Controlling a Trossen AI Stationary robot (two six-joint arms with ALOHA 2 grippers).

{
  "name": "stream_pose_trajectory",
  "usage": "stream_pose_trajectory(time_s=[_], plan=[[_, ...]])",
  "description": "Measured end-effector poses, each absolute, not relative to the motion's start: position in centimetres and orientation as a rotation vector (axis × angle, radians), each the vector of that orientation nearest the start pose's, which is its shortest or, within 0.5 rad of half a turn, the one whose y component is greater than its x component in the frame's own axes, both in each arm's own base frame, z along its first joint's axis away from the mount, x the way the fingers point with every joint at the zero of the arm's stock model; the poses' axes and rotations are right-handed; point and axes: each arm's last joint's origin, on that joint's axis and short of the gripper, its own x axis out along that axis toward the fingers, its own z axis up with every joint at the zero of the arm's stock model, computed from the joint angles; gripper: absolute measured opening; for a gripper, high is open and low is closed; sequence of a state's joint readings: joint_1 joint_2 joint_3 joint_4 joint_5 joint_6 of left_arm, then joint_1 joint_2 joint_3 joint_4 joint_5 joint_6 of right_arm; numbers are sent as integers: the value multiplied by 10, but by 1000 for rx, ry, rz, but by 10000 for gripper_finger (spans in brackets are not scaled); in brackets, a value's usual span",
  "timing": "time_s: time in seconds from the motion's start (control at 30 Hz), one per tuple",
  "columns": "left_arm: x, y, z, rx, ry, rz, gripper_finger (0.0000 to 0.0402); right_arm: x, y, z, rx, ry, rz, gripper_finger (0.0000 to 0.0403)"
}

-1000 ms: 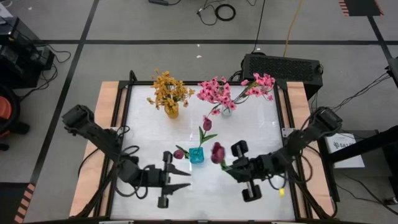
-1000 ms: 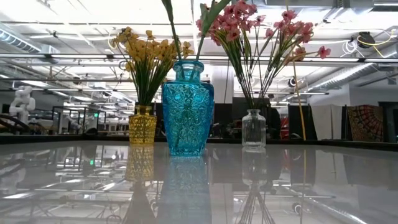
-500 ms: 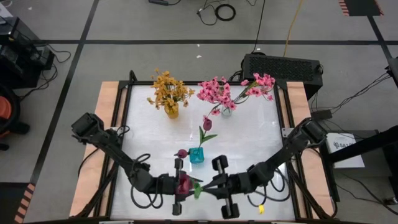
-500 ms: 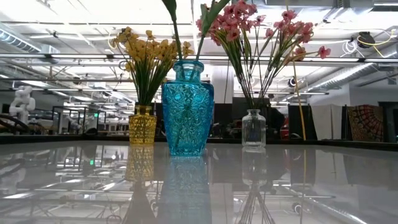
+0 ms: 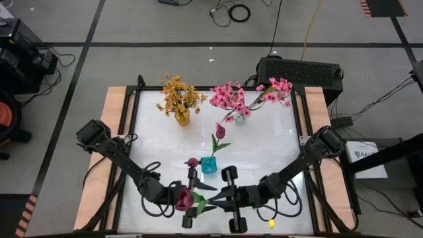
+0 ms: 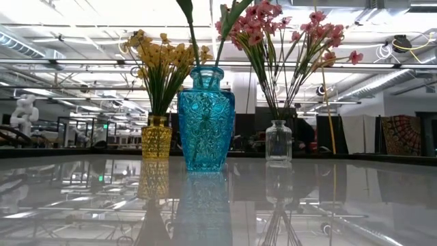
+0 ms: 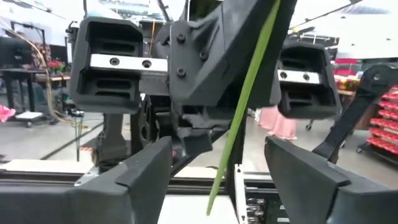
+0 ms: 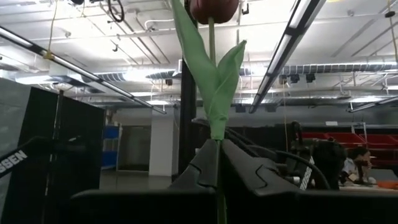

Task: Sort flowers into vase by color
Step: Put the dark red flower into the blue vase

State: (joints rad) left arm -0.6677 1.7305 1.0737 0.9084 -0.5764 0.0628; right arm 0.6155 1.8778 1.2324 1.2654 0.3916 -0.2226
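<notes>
My right gripper point(image 5: 217, 199) is shut on a dark maroon tulip flower point(image 5: 184, 198) near the table's near edge. My left gripper point(image 7: 217, 168) faces it, open, and the flower's green stem point(image 7: 249, 93) runs between its fingers without showing any touch. A blue vase point(image 5: 209, 164) stands mid-table with maroon tulips point(image 5: 219, 131) stuck in it. At the far side, a yellow vase point(image 5: 182, 118) holds yellow flowers point(image 5: 178, 96) and a clear vase point(image 5: 240, 118) holds pink flowers point(image 5: 231, 98). My right gripper pinches the stem just below the two leaves point(image 8: 216, 148) between its two fingers. The fingers come from the table's right, slanting upward. The bud point(image 8: 211, 7) stands above the fingertips, tilted toward the left arm. The flower is clear of the table, with the stem's cut end point(image 7: 209, 208) hanging free.
In the low view the blue vase point(image 6: 206, 119), yellow vase point(image 6: 156, 137) and clear vase point(image 6: 278, 140) stand in a row across the table. A black box point(image 5: 301, 69) sits beyond the far right corner. Cables point(image 5: 284, 208) loop under the right arm.
My right gripper has carried the maroon flower from beside the blue vase toward the table's near edge and leftward. My left gripper has moved right to meet it. The bud now lies over the left gripper.
</notes>
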Motion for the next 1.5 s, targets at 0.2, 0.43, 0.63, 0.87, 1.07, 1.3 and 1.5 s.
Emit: stream_pose_trajectory(time_s=[0.2, 0.43, 0.63, 0.87, 1.07, 1.3, 1.5], plan=[[310, -224, 286, -109, -216, -146, 269, 342, 226, 309, 64, -545, 150, 0], [314, -220, 286, -129, -210, -158, 269, 347, 221, 306, 39, -510, 134, 0], [313, -221, 285, -124, -205, -175, 245, 347, 222, 305, 22, -507, 133, 0], [316, -218, 284, -119, -200, -164, 162, 347, 222, 305, 20, -506, 136, 0], [318, -215, 283, -134, -183, -156, 90, 347, 222, 305, 21, -507, 139, 0], [318, -215, 283, -130, -184, -166, 13, 345, 224, 306, 28, -508, 131, 0], [318, -216, 282, -122, -171, -174, 10, 343, 226, 305, 33, -492, 90, 22]])
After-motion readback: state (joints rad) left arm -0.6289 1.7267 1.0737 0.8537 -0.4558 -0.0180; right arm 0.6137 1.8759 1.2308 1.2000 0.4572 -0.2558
